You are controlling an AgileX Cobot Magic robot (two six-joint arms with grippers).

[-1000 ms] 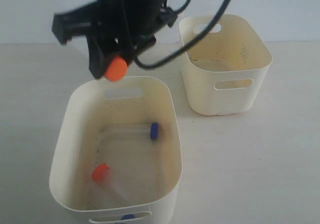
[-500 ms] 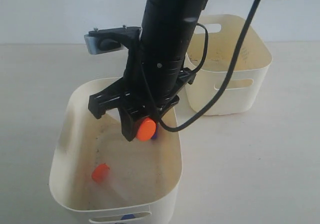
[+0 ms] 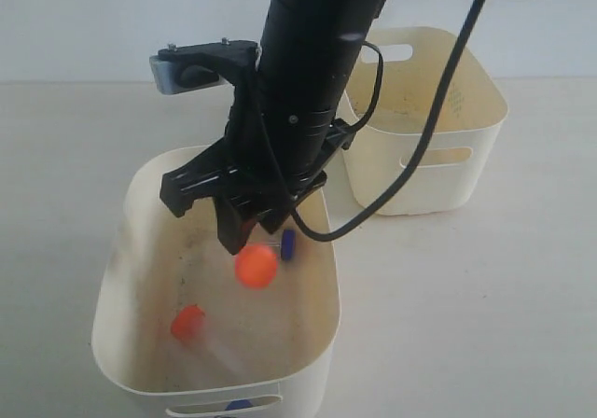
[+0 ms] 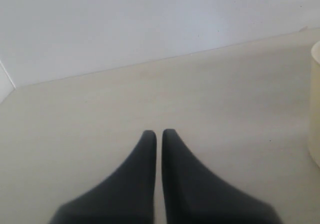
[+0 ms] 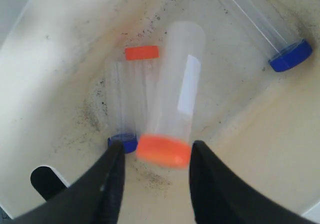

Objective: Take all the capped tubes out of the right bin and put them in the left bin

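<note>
Over the left bin [image 3: 119, 250] the right arm comes down from the top of the exterior view and points almost straight down. The right gripper [image 3: 250, 234] hangs just inside the bin's rim. Its jaws are wide apart and hold nothing. Right under them a tube with an orange cap [image 3: 256, 265] is in the air above the bin floor, and it looks blurry. The right wrist view shows it up close. The clear tube sits between the two black fingers [image 5: 112, 184], with a small gap only on the left side of the cap. That view also shows the clear bodies of three more tubes lying on the speckled floor, which are hard to see from outside. They are the other orange tube [image 3: 187, 322], the far blue tube [image 3: 287, 243] and the near blue tube [image 5: 122, 142]. Only the exterior view shows the right bin [image 3: 420, 110], which stands near the left bin, behind it and off to the right. Only the left wrist view shows the left gripper [image 4: 159, 134]. Its jaws are almost touching, with nothing between them, and it hangs over the bare table [image 4: 225, 84]. A bit of cream bin wall [image 4: 316, 104] peeks in at that picture's edge, and I cannot tell which bin it is.
</note>
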